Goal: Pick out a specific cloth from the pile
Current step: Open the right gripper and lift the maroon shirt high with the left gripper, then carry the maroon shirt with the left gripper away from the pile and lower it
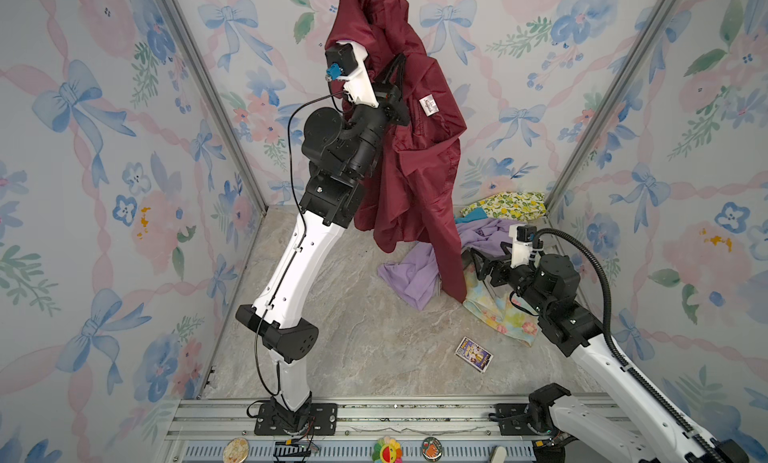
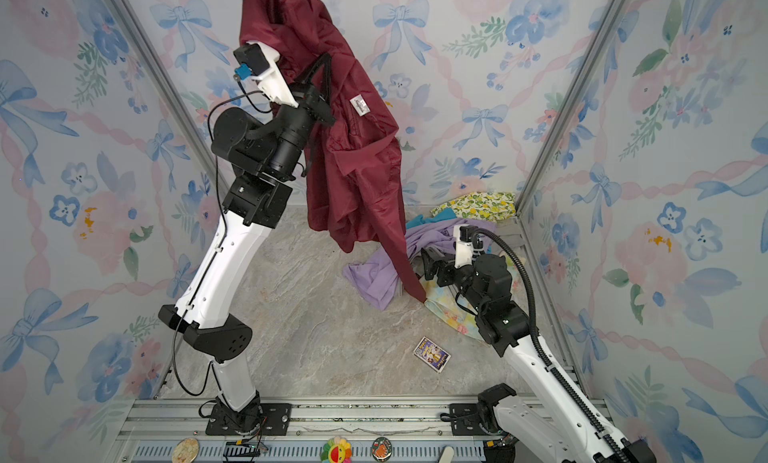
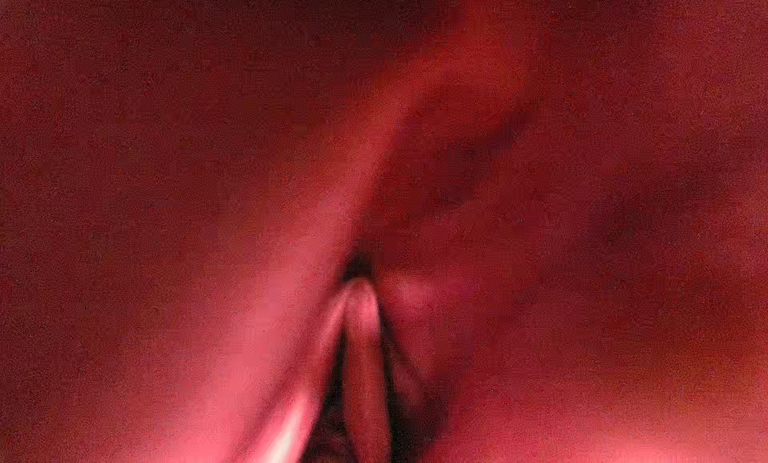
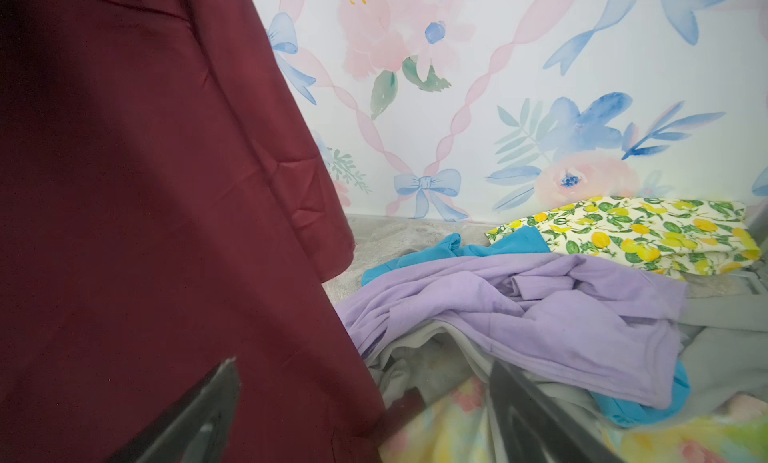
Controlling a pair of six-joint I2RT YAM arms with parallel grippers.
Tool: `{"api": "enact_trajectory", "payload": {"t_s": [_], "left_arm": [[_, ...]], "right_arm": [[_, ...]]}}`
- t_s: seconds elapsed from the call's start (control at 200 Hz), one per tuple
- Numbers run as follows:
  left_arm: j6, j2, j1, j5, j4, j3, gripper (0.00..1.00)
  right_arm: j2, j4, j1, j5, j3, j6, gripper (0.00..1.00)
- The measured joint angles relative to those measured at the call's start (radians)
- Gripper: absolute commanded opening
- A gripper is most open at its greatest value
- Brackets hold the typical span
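Left claw [image 1: 398, 66] clenched on a fold of cloth [image 1: 415, 170], held high on a steeply reared arm, elbow bent, wrist cocked upward. Hangs in long maroon drapes, white label [image 1: 428, 106] outward, lowest corner down at the edge of the pile [image 1: 490, 240] beside the lavender cloth [image 1: 409, 278]; contact there unclear. Judged mostly done: lifted, not yet carried clear or set apart. Lower, right claw [image 1: 476, 262] spread wide and empty, forearm low over the desk [image 1: 353, 336]. Farthest back, lemon-print cloth [image 1: 505, 205] in the corner.
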Motion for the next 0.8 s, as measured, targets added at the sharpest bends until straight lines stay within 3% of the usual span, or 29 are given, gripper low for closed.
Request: {"api": "enact_trajectory", "payload": {"t_s": [0.37, 0.8], "left_arm": [[-0.009, -0.215, 0.266, 0.025, -0.159, -0.246, 0.00], [-0.089, -0.275, 0.634, 0.101, -0.248, -0.341, 0.00]], "right_arm": [[0.058, 0.000, 0.021, -0.018, 0.023, -0.003, 0.97], [0.113, 0.000, 0.066, -0.028, 0.071, -0.015, 0.97]]}}
